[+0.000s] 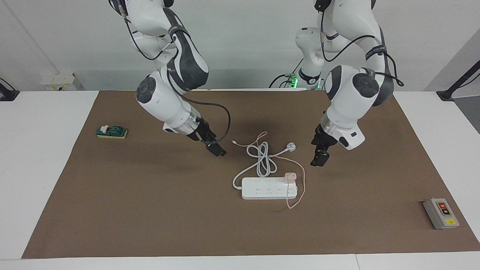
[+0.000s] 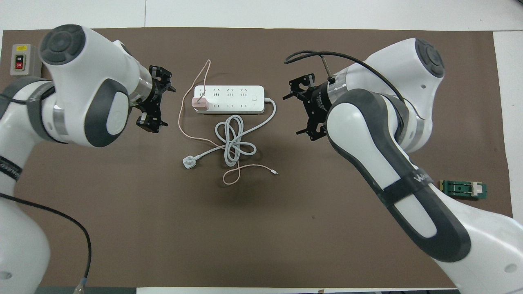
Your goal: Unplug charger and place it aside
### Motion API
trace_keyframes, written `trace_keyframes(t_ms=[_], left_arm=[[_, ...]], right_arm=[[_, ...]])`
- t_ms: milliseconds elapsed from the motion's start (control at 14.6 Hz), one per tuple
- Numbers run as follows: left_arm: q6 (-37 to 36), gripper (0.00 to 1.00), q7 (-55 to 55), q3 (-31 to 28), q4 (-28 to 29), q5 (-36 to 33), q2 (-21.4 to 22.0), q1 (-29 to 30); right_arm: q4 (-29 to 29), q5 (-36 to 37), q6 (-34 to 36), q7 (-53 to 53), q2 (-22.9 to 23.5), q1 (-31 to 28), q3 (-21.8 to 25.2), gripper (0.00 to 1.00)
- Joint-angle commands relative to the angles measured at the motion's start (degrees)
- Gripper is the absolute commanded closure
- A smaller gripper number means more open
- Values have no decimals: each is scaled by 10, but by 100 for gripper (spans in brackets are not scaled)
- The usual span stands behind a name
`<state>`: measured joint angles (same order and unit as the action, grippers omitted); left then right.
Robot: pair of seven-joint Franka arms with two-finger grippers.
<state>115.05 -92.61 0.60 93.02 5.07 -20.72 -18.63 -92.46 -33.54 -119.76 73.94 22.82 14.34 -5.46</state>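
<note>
There is one pink charger [image 1: 290, 177], one white power strip [image 1: 269, 188], one round white plug [image 1: 290, 147], one grey switch box [image 1: 441, 213], one green block [image 1: 111, 132] and one brown mat [image 1: 150, 210].

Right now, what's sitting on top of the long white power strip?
A small pink charger is plugged into the power strip at the end nearer the left arm, and its thin pink cable crosses the strip. The socket under the charger is hidden.
</note>
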Motion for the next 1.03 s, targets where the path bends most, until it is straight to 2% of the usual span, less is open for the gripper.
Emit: trace_keyframes(t_ms=[0,205,410,547,752,889,957], left_arm=[[17,0,-65,-9,-62,-32,-74,-29],[44,0,-94,-10,-70,-31,-98,-26],[82,0,-115,-10,-51,-36,-99,-34],[99,0,-118,-10,-49,-35,-99,-34],[117,4,-118,-10,-29,-36,-98,-44],[138,5,-120,-11,-11,-36,-95,-49],[138,14,-120,-11,-6,-36,-94,-52]], right_arm=[[111,-42,-23,80,115,24,0,0],[139,-87,-36,84,170,31,1,0],[266,-96,-14,153,279,35,1,0],[283,-96,-5,153,294,43,1,0],[358,-92,13,153,347,46,0,0],[360,-91,9,133,351,46,1,0],[362,-90,9,126,355,46,4,0]])
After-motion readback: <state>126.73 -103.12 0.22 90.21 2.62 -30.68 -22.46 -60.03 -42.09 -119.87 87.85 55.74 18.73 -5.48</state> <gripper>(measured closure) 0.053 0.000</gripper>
